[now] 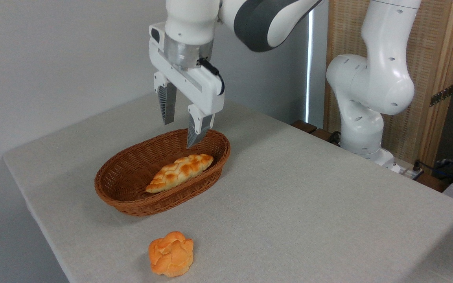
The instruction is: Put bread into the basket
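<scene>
The arm's gripper (179, 133) is hanging above the far end of the basket (132, 204), its two fingers (167, 104) standing apart with nothing between them. The fingers are pointing down at a slant, and the nearer one is showing in front of the basket's far rim, its tip just above the weave.

The bread (180, 172) is lying inside the basket, below the fingers and slightly toward the camera. It is resting lengthwise along the near wall, one pointed end toward the basket's right end under the nearer finger, the other pointing down toward the left. A clear gap is showing between the fingertips and the loaf, so the two are not touching.

The basket is sitting on the grey surface (309, 196), directly beneath the fingers. A small round orange bun (171, 253) is resting on the same surface, well below the fingers in the picture and nearer the camera, apart from the basket and close to the front edge.

To the right of the fingers, well apart from them, the arm's white base (362, 129) is standing past the surface's far edge.
</scene>
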`<state>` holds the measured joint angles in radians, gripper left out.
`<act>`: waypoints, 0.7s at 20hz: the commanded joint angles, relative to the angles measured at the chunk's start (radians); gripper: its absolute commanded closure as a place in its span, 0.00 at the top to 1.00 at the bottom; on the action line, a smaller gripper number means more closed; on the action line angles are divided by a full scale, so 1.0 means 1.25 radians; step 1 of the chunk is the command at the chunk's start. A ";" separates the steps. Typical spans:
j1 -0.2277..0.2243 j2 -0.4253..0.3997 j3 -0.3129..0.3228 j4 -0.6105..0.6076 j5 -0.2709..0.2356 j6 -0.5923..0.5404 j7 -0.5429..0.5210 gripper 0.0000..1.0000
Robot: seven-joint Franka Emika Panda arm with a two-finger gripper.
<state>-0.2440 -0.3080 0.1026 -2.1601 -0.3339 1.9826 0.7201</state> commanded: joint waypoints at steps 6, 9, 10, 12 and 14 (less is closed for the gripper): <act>-0.051 0.066 0.118 0.242 0.120 -0.197 -0.003 1.00; -0.044 0.128 0.118 0.322 0.160 -0.236 -0.005 1.00; -0.044 0.148 0.113 0.346 0.162 -0.237 -0.007 1.00; -0.037 0.179 0.103 0.388 0.163 -0.242 -0.024 1.00; 0.049 0.207 0.024 0.427 0.162 -0.273 -0.039 1.00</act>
<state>-0.2837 -0.1187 0.2274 -1.7383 -0.1483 1.7208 0.7076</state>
